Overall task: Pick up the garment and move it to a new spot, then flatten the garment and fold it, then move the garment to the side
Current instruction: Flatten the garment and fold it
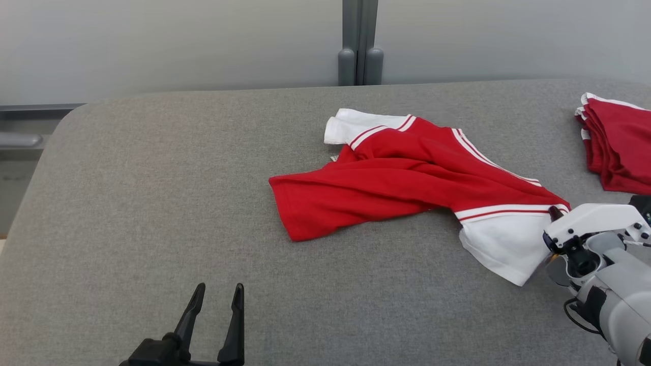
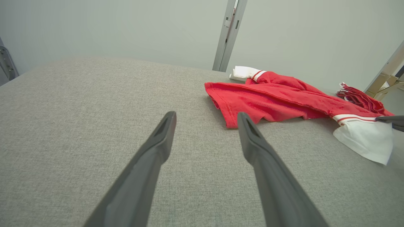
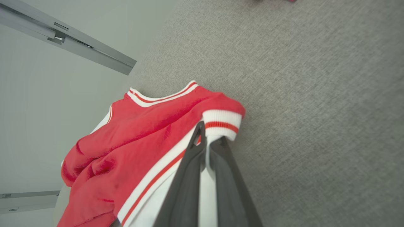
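Nearest the head camera, the left gripper [image 1: 219,287] hung above the grey table [image 1: 142,203], its fingers spread apart and holding nothing. Beyond it, the red shirt [image 1: 396,183] lay crumpled right of the table's middle. The right gripper [image 3: 210,135] was pinched tight on the shirt's near white sleeve [image 1: 503,244]. A pile of red clothes [image 1: 620,147] sat at the table's right edge, apart from the shirt.

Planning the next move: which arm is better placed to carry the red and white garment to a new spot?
Right. The right gripper is shut on the garment at its white sleeve; the left gripper is open and apart from it.
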Available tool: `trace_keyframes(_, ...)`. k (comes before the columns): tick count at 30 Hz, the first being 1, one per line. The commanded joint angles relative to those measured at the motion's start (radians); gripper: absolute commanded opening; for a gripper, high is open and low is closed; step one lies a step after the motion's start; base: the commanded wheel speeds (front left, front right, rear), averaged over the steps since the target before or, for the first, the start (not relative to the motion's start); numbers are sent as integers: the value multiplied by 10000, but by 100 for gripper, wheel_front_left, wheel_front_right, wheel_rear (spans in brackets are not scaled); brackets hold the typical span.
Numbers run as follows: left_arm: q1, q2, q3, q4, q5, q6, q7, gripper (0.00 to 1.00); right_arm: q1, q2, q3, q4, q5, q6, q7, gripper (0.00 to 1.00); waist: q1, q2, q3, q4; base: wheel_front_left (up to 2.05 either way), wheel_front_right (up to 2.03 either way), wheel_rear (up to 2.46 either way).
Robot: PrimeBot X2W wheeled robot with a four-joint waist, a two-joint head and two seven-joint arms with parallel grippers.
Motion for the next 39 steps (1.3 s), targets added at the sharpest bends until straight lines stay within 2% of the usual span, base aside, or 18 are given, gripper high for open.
trace_keyframes(1,-175,18,22,19,125,-54,0,100,147,-91,111,10,130,-2,-59,0,0,-1,32,31,0,0,0)
trace_keyframes(3,-208,18,9,30,128,-57,0,100,213,-201,306,10,273,-2,-113,0,0,-1,72,65,0,0,0)
trace_keyframes(4,-225,18,1,38,124,-58,0,100,223,-277,484,12,244,-2,-178,45,0,-1,85,85,0,0,0)
trace_keyframes(5,-247,18,-3,45,122,-66,0,100,221,-317,627,15,224,-2,-237,100,0,-1,91,99,0,0,0)
trace_keyframes(9,-278,18,17,45,104,-76,0,100,39,-656,1348,14,-482,-2,-741,100,0,-1,85,154,0,0,0)
trace_keyframes(12,-214,18,53,47,75,-86,0,100,-184,-1110,1636,9,-1947,-2,-952,100,0,-1,23,179,0,0,0)
trace_keyframes(15,-123,16,113,-24,17,-57,1,100,-963,-1631,1580,6,-3448,-2,-964,100,0,-1,-17,147,0,0,0)
trace_keyframes(17,-45,18,145,-73,-8,-14,1,100,-1288,-1784,1091,11,-4382,-2,-957,100,0,-1,-66,116,0,0,0)
trace_keyframes(21,57,18,168,-200,-29,35,1,100,-2292,-2034,-380,12,-7171,-5,-959,100,0,-1,-96,63,0,0,0)
trace_keyframes(23,63,18,205,-266,-42,68,1,100,-2253,-2175,-1530,-401,-8819,-5,-957,100,0,-1,-72,42,0,0,0)
trace_keyframes(25,83,18,259,-313,-39,73,1,100,-1451,-2523,-3188,-1589,-10635,-5,-956,100,0,-1,-56,20,0,0,0)
trace_keyframes(27,106,16,321,-333,-6,65,1,100,280,-2683,-5898,-3740,-13075,-6,-957,100,0,-1,-58,10,0,0,0)
trace_keyframes(28,122,21,339,-336,12,59,1,100,1253,-2491,-7109,-4614,-14049,-6,-957,100,0,-1,-69,17,0,0,0)
trace_keyframes(30,146,16,341,-326,64,43,1,100,3534,-1462,-9609,-6936,-16245,-2,-957,100,0,-1,-100,60,0,0,0)
trace_keyframes(32,155,24,325,-291,99,22,1,100,5534,-230,-11357,-8926,-18056,-3,-959,100,0,-1,-140,139,0,0,0)
trace_keyframes(35,142,21,308,-266,134,-2,1,100,7545,1341,-12426,-10929,-19675,-8,-958,100,0,-1,-177,220,0,0,0)
trace_keyframes(37,145,21,315,-244,147,-19,1,100,8292,1985,-12491,-11505,-20156,-6,-958,100,0,-1,-208,236,0,0,0)
trace_keyframes(39,168,21,330,-229,162,-30,1,100,8734,2276,-12608,-11779,-20410,-9,-958,100,0,-1,-230,236,0,0,0)
